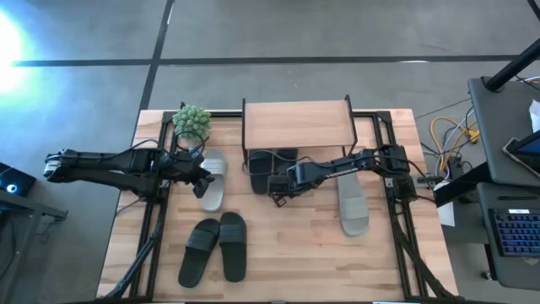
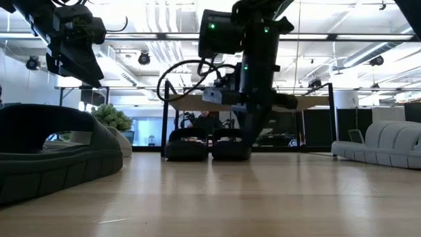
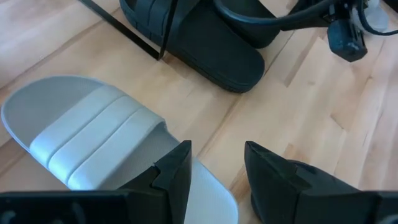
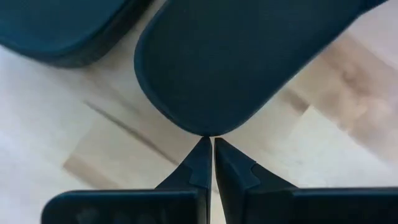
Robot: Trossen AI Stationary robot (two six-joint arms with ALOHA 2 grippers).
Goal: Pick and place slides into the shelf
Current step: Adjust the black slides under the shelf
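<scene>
While shelf (image 1: 297, 123) hides black slides' (image 1: 263, 165) toes, right hand (image 1: 277, 192) pressed together, left hand (image 1: 205, 179) spread.

The table (image 1: 304, 253) is pale, smooth wood with a visible plank grain. The shelf (image 1: 295, 123) has a matching wooden top on thin black metal. Black slides (image 1: 215, 245) look matt and rubbery; the grey slide (image 3: 87, 134) is smooth and ribbed.

L gripper (image 3: 214, 165) fingers apart (held up), R gripper (image 4: 208, 162) fingers pressed together
</scene>
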